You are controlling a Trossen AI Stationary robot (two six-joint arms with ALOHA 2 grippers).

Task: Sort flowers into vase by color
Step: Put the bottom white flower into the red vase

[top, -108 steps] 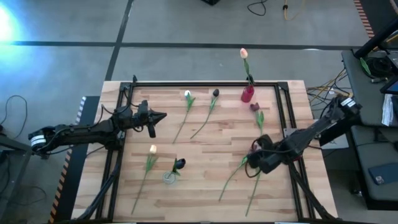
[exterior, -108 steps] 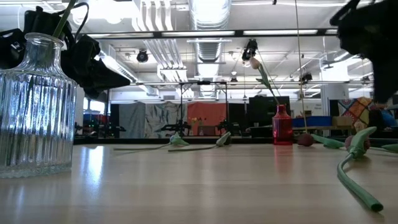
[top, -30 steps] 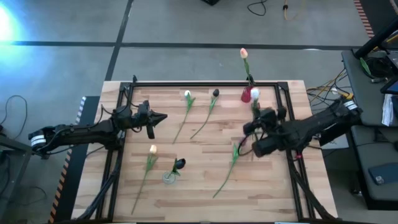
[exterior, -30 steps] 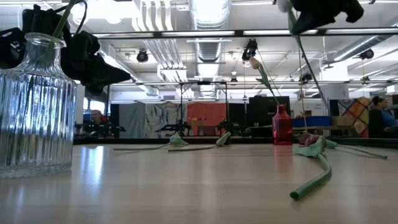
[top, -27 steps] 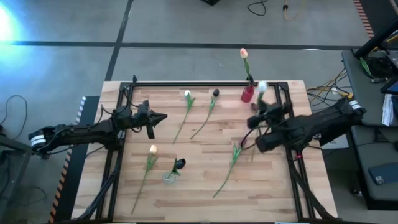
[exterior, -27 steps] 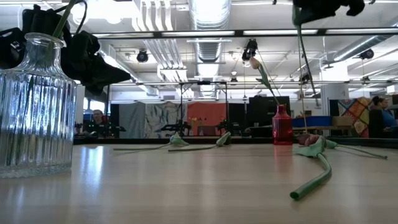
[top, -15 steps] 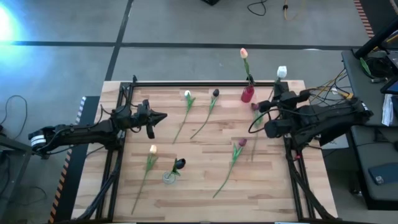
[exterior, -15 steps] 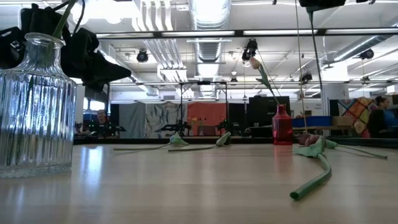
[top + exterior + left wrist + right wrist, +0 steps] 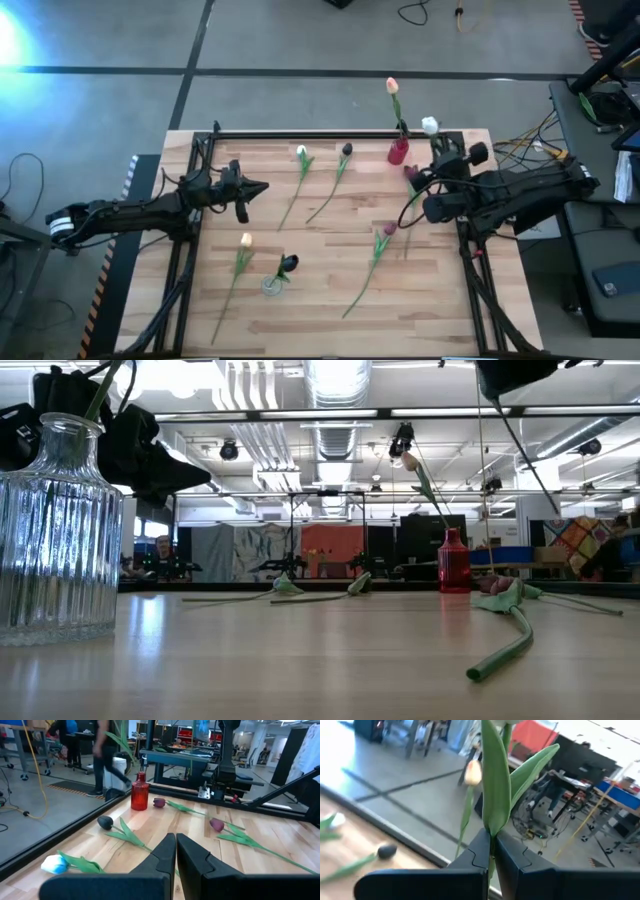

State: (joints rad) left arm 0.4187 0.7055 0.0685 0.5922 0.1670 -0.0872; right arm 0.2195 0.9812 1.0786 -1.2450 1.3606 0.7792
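My right gripper [image 9: 436, 158] is raised over the table's far right part, beside the red vase [image 9: 398, 152]. It is shut on a white tulip whose head [image 9: 430, 126] stands above it. That vase holds a peach tulip [image 9: 392, 86]. A clear glass vase [image 9: 272, 285] near the front holds a dark tulip [image 9: 288, 264]. On the wood lie a white tulip [image 9: 302, 152], a dark tulip [image 9: 346, 150], a peach tulip [image 9: 246, 240] and two maroon tulips [image 9: 410, 172] [image 9: 388, 229]. My left gripper [image 9: 258, 187] is shut at mid left, holding nothing. My right gripper pinches the white tulip's stem [image 9: 491, 836] between its two fingers, just below where the leaves [image 9: 495, 785] spread. The fingers come at it about level and lie across the stem. Head and leaves stand up above the fingers. The lower stem [image 9: 525, 435] hangs slanting below, clear of the table.
A black rail frame [image 9: 320, 134] runs along the table's far and side edges. The red vase [image 9: 453, 572] and a curved green stem [image 9: 510, 645] show in the low view, the glass vase [image 9: 60, 530] close at its left. Bare wood lies in the table's middle.
My right gripper has carried the white tulip up and toward the table's far edge, closer to the red vase, and has rolled. The tulip has swung with it, and its head now stands just right of the red vase. The maroon tulip under the arm has come into view.
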